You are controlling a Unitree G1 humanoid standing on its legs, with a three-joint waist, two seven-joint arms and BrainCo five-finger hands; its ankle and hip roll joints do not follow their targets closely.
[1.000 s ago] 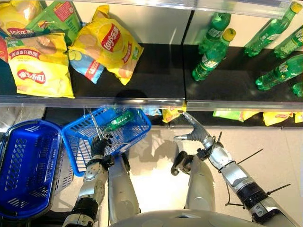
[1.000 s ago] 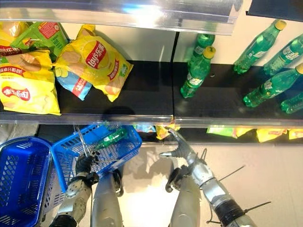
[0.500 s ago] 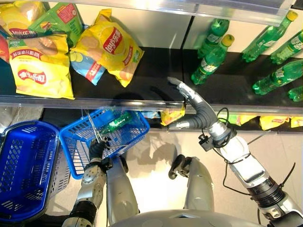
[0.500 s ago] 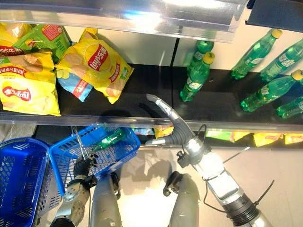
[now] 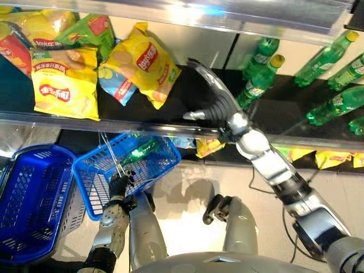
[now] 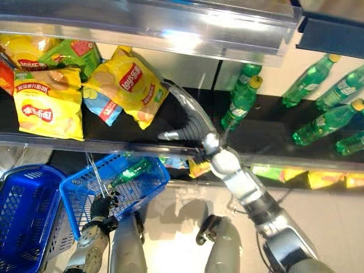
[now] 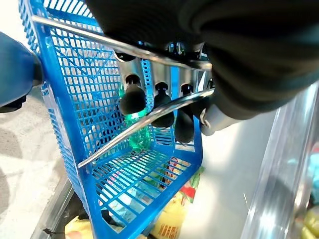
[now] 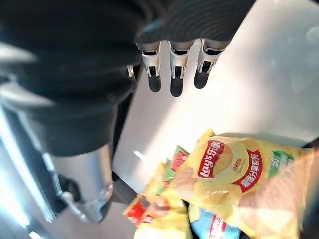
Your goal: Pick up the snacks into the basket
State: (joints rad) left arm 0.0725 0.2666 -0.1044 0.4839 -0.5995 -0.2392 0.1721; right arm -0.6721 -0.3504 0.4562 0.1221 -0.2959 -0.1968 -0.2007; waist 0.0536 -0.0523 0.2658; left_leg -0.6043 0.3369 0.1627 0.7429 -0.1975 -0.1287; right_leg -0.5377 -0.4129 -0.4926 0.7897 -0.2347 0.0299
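Yellow chip bag lies tilted on the dark shelf, overlapping a small blue packet at its lower left; further yellow and green snack bags sit packed toward the shelf's left end. Right robot hand hangs over the bare stretch of shelf just right of the yellow bag, fingers straight and spread, holding nothing, seemingly lined up for a reach at the nearest loose bag. Room: open shelf between that bag and the green bottles, so the approach lane looks clear; the clear shelf lip along the front edge and the upper shelf overhead limit lift height, so I judge the bag must come out low and forward. Blue basket hangs below the lip, left robot hand curled round its wire handle, mouth tipped open, likely to catch a drop. A green bottle already lies inside. Second, darker basket sits just left
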